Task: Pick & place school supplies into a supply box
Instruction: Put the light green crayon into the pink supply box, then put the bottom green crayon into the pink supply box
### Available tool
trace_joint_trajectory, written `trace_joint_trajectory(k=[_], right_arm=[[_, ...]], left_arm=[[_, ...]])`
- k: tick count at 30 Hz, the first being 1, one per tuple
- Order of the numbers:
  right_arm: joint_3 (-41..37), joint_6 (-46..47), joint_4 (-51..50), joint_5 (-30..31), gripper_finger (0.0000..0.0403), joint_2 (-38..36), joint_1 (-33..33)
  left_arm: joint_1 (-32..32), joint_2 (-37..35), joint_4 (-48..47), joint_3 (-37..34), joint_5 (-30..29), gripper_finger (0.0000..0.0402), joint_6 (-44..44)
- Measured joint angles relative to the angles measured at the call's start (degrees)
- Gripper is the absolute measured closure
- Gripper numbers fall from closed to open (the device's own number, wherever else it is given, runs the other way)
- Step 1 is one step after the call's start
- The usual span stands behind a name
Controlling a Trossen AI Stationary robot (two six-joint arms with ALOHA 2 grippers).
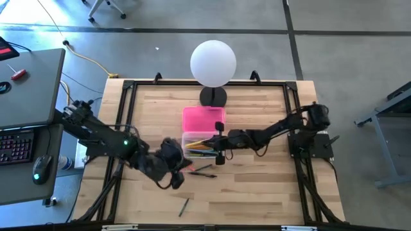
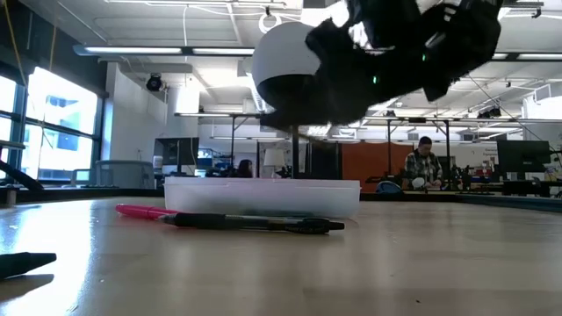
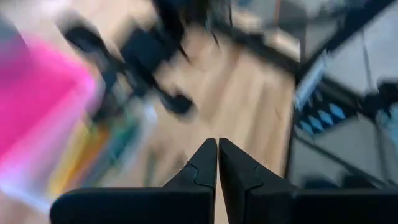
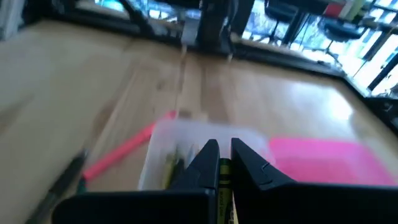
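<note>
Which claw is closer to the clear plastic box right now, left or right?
Right. The right claw hangs at the clear plastic box's right edge; the left claw sits off its near left corner.

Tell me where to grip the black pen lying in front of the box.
Grip the black pen at mid-barrel, coming straight down, fingers across its length. It lies flat on the table, apart from the supply box, with a pink pen close behind it.

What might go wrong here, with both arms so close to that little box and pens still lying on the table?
Both grippers, left and right, are close to the box, so the arms might bump each other or shove the box. The black pen and pink pen lie loose in front of it; a low sweep may roll them away. Another pen sits near the table edge and might fall off.
</note>
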Motion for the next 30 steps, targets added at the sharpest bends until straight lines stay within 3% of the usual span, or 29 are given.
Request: trace_joint_trajectory(k=[7, 13, 21, 30], right_arm=[[0.0, -0.2, 0.4, 2.1, 0.0383, 4.8, -0.4], [0.0, -3.3, 5.2, 2.8, 0.0343, 4.7, -0.4], [0.0, -0.4, 6.2, 2.8, 0.0321, 4.7, -0.3], [0.1, 1.5, 5.2, 2.6, 0.0320, 4.7, 0.7]], left_arm=[[-4.7, 8.9, -6.3, -0.1, 17.7, 0.0355, -23.4], [-6.8, 17.9, -5.5, 0.0, 29.6, 0.0355, -34.7], [-7.3, 26.4, 1.1, 0.0, 30.5, 0.0355, -35.5], [-7.3, 29.1, 4.3, 0.0, 27.3, 0.0355, -42.8]])
